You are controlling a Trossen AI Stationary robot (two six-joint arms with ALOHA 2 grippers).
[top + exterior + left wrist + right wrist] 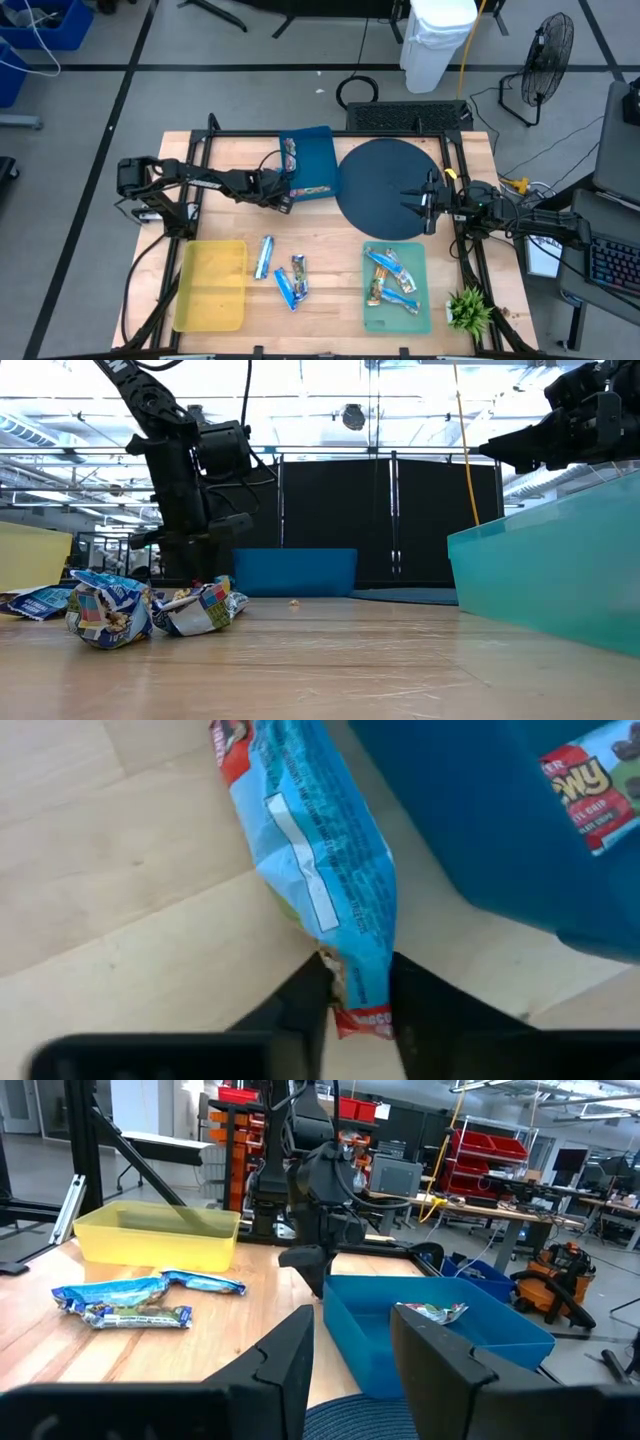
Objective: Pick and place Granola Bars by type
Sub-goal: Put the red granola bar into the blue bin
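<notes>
Left gripper [358,990] clamped on the end of a blue bar [320,850], just beside the blue tray [312,160]; bar hidden under the arm from above. Right gripper [350,1345] spread and empty over the dark mat [385,185]. Bars [393,278] heaped in the green tray [420,318], count unclear.

Open right pincer [350,1355] at bottom centre, blue tray [440,1330] centre right, yellow tray [160,1235] upper left, granola bars [135,1302] left on tabletop [230,1345]
</notes>
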